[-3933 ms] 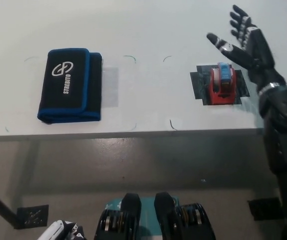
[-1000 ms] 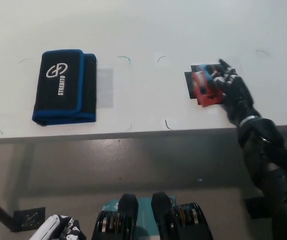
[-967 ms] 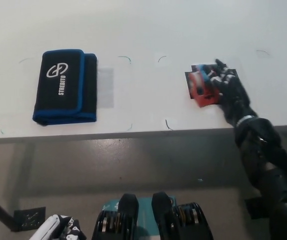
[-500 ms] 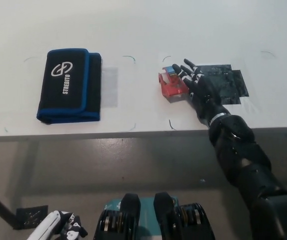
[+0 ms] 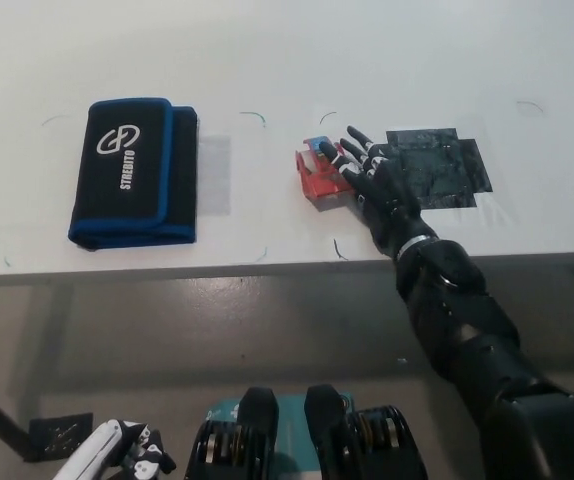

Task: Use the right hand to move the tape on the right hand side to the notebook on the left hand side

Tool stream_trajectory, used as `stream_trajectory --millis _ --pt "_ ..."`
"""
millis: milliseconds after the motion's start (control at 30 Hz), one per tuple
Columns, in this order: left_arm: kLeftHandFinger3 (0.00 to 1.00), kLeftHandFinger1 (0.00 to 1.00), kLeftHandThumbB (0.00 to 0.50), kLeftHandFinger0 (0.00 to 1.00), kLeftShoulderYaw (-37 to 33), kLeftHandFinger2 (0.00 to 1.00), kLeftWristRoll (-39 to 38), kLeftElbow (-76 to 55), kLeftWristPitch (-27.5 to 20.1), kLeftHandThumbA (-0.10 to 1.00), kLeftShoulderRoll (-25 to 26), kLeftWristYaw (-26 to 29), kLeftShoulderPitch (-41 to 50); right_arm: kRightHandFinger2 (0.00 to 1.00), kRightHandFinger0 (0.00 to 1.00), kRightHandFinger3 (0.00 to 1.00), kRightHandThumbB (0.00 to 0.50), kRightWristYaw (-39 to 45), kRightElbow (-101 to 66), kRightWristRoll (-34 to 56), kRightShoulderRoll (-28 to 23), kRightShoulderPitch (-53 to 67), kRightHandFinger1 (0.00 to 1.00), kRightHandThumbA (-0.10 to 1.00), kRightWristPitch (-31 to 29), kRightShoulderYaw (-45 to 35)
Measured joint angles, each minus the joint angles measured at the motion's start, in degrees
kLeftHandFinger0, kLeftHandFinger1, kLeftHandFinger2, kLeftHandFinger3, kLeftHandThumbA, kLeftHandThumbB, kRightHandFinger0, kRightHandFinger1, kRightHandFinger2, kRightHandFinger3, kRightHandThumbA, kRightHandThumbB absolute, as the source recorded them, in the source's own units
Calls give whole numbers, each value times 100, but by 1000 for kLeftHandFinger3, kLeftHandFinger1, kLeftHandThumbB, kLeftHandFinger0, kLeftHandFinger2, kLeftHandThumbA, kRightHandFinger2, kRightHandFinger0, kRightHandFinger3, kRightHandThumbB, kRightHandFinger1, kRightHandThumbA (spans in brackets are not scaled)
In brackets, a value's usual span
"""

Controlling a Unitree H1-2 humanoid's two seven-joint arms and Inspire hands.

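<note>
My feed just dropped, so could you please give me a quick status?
Black right hand open against red tape dispenser. Black-and-blue notebook further left. White left hand resting low.

Well left of the right hand (image 5: pixel 382 185), the black-and-blue notebook (image 5: pixel 132 170) shows white lettering "STREBITO" beside a round logo.

Black right hand (image 5: pixel 379 186), white-banded fingers (image 5: pixel 359 141)

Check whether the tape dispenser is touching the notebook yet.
Apart. The head view shows bare white table between the red tape dispenser, beside the right hand, and the black-and-blue notebook.
</note>
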Motion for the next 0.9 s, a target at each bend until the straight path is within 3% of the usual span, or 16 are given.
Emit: stream_trajectory --millis 100,233,367,400,800,900 --pt "558 391 17 367 -1 458 4 0 -1 369 0 -11 -20 1000 1000 1000 392 2 27 -2 137 -21 1000 1000 -22 3" --pt "567 397 20 365 0 463 3 0 -1 390 0 -14 -34 1000 1000 1000 407 4 61 -8 315 -60 1000 1000 -26 17" --pt "567 398 15 365 1 465 2 -1 3 383 0 -16 -47 1000 1000 1000 365 3 129 -19 522 -111 1000 1000 -27 52" --pt "565 401 13 372 1 465 3 -2 4 372 0 -17 -51 1000 1000 1000 401 -2 142 -23 568 -119 1000 1000 -28 60" --pt "564 399 23 370 4 465 2 -10 6 382 3 -23 -95 1000 1000 1000 418 -5 180 -43 789 -202 1000 1000 -29 207" --pt "566 392 24 364 7 459 1 -10 6 403 4 -25 -95 1000 1000 1000 444 -7 182 -46 787 -202 1000 1000 -29 218"
